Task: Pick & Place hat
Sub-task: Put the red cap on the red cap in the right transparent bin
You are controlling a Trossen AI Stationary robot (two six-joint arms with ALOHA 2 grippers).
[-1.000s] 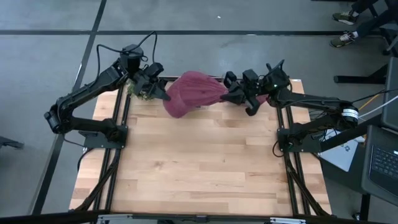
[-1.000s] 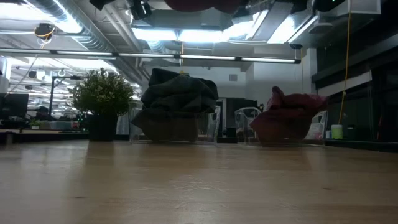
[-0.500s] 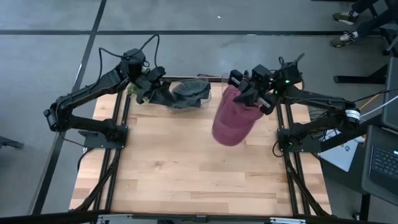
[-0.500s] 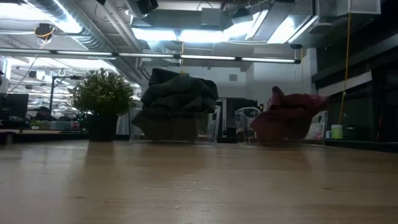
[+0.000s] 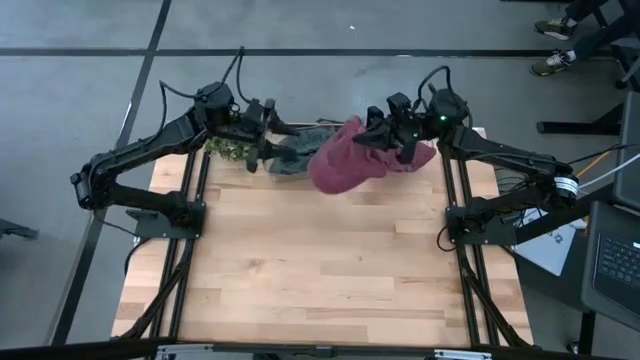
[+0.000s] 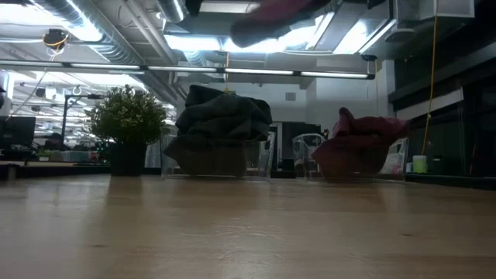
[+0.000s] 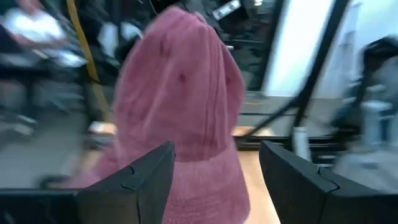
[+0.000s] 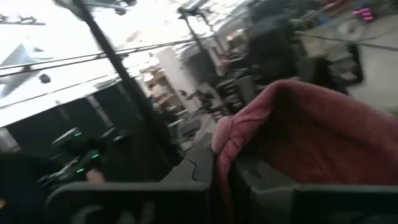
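Hat (image 5: 343, 160) hangs from right pincer (image 5: 383, 137), left pincer (image 5: 268, 150) spread.

Bright ceiling strip lights (image 6: 232, 43), motion-blurred wrist views.

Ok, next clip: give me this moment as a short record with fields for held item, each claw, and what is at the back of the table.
held item: maroon hat, hanging in the air above the table's back edge
right claw: shut on the hat's edge, carrying it
left claw: open, holding nothing, facing the hat near the dark pile
back of table: potted plant, clear bin of dark hats, clear bin of maroon hats
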